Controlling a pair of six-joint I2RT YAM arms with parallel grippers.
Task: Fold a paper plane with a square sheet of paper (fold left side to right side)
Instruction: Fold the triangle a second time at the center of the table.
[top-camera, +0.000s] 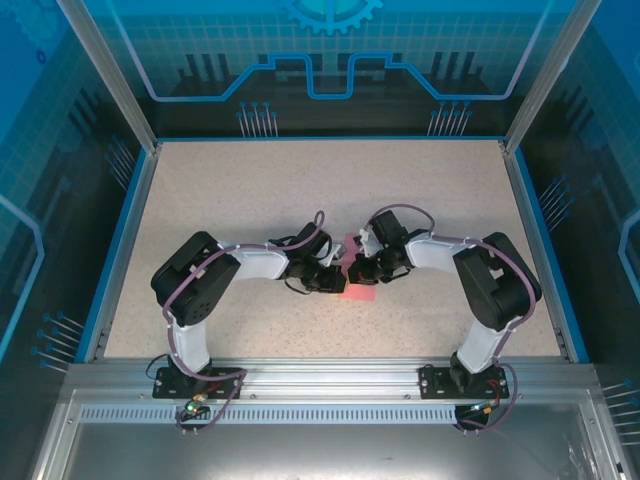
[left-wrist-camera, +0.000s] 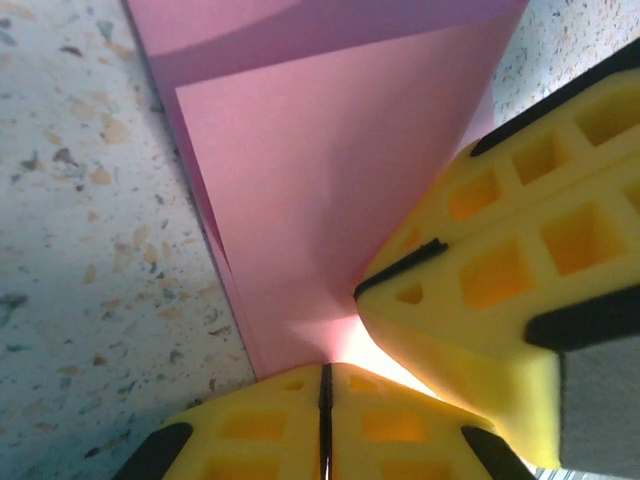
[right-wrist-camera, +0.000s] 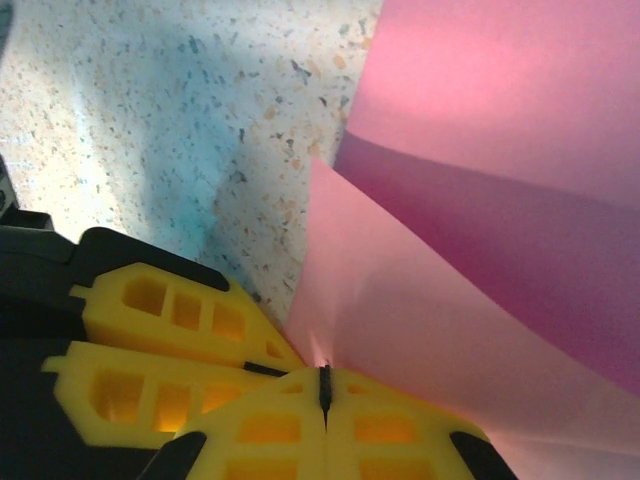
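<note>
Thin pink-red square sheet of paper (top-camera: 358, 292) at centre of speckled table (top-camera: 250, 200), one flap raised and bent over. Left gripper (left-wrist-camera: 325, 400) at sheet's 9 o'clock, right gripper (right-wrist-camera: 323, 392) beside it; both clenched on paper edge. Judged early: left-to-right fold not yet creased, plane unformed.

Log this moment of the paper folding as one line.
left gripper: shut on pink sheet | right gripper: shut on pink sheet | grippers: tips adjacent, middle of table | sheet: bowed, layers overlapping
</note>
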